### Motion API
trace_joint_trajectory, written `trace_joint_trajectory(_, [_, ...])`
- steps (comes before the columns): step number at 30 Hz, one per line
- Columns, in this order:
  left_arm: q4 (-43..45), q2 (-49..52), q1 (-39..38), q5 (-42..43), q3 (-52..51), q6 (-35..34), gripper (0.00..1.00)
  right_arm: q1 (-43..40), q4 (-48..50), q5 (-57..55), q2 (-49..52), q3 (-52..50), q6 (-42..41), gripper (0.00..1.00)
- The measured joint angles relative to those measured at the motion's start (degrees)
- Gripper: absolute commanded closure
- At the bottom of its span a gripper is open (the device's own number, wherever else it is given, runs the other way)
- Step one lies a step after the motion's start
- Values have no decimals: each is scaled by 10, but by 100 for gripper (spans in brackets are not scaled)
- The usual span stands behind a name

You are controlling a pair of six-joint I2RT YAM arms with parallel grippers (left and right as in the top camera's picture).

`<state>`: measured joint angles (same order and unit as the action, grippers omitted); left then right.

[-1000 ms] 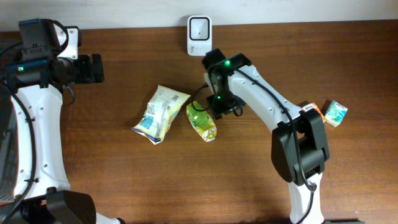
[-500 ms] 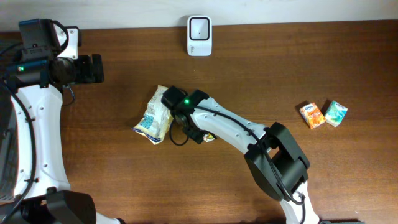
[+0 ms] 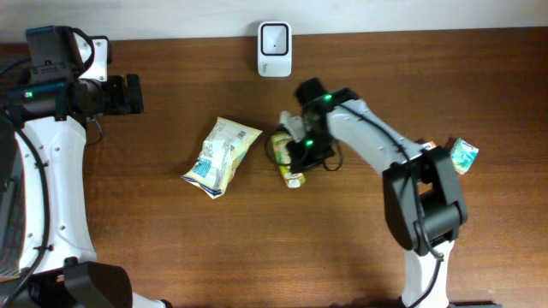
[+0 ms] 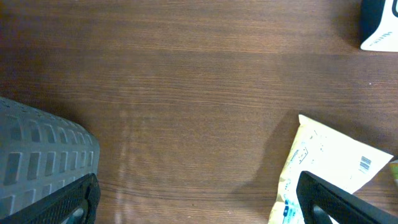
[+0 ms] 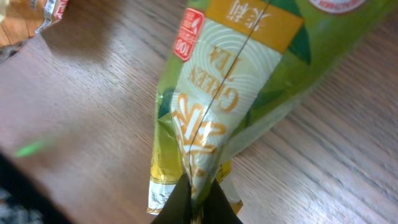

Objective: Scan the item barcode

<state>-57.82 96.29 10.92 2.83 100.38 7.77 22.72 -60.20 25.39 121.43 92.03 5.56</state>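
Note:
A green tea packet [image 3: 288,162] lies at mid-table, below the white scanner [image 3: 274,38] at the far edge. My right gripper [image 3: 305,151] is shut on the packet's crimped end. In the right wrist view the green packet [image 5: 236,81] narrows down between the dark fingers of my right gripper [image 5: 198,202] and hangs tilted just over the wood. No barcode shows on it. My left gripper [image 3: 128,94] stands open at the far left, well away from it. In the left wrist view my left gripper [image 4: 199,205] has only bare wood between its fingers.
A pale yellow snack bag [image 3: 221,156] lies left of the packet, and the bag [image 4: 329,162] shows a small barcode in the left wrist view. Two small cartons, orange [image 3: 432,151] and teal [image 3: 463,155], sit at the right. A grey mesh surface [image 4: 37,149] is by my left fingers.
My right arm swung left over the snack bag, then came back right, and its jaws shut on the green packet. The packet now sits slightly further right. The left arm has not moved.

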Motion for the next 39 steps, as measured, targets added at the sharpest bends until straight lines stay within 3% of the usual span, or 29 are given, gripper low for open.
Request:
trace_joint_trajectory(1, [0, 0, 0, 0, 0, 0, 1, -32, 3, 26, -1, -27, 1, 33])
trace_joint_trajectory(4, [0, 0, 0, 0, 0, 0, 1, -73, 22, 47, -1, -59, 7, 27])
trace_joint_trajectory(9, [0, 0, 0, 0, 0, 0, 1, -95, 0, 92, -1, -49, 34, 27])
trace_joint_trajectory(13, [0, 0, 0, 0, 0, 0, 1, -84, -71, 21, -24, 36, 42, 27])
trace_joint_trajectory(15, [0, 0, 0, 0, 0, 0, 1, -54, -78, -23, -38, 44, 43, 28])
trace_joint_trajectory(20, [0, 0, 0, 0, 0, 0, 1, 108, -68, -166, -38, 45, 15, 30])
trace_joint_trajectory(22, [0, 0, 0, 0, 0, 0, 1, 169, -34, -244, -38, 45, 0, 33])
trace_joint_trajectory(26, [0, 0, 0, 0, 0, 0, 1, 212, 70, -379, -31, 46, -29, 34])
trace_joint_trajectory(29, [0, 0, 0, 0, 0, 0, 1, 212, 82, -420, 4, 46, -50, 10])
trace_joint_trajectory(32, [0, 0, 0, 0, 0, 0, 1, 212, 80, -424, 18, 46, -66, 5])
trace_joint_trajectory(34, [0, 0, 0, 0, 0, 0, 1, 207, 80, -423, 20, 46, -75, 14])
trace_joint_trajectory(36, [0, 0, 0, 0, 0, 0, 1, 195, 80, -412, 29, 46, -82, 33])
trace_joint_trajectory(37, [0, 0, 0, 0, 0, 0, 1, 186, 78, -401, 36, 46, -86, 47])
trace_joint_trajectory(39, [0, 0, 0, 0, 0, 0, 1, 176, 76, -388, 41, 46, -86, 58])
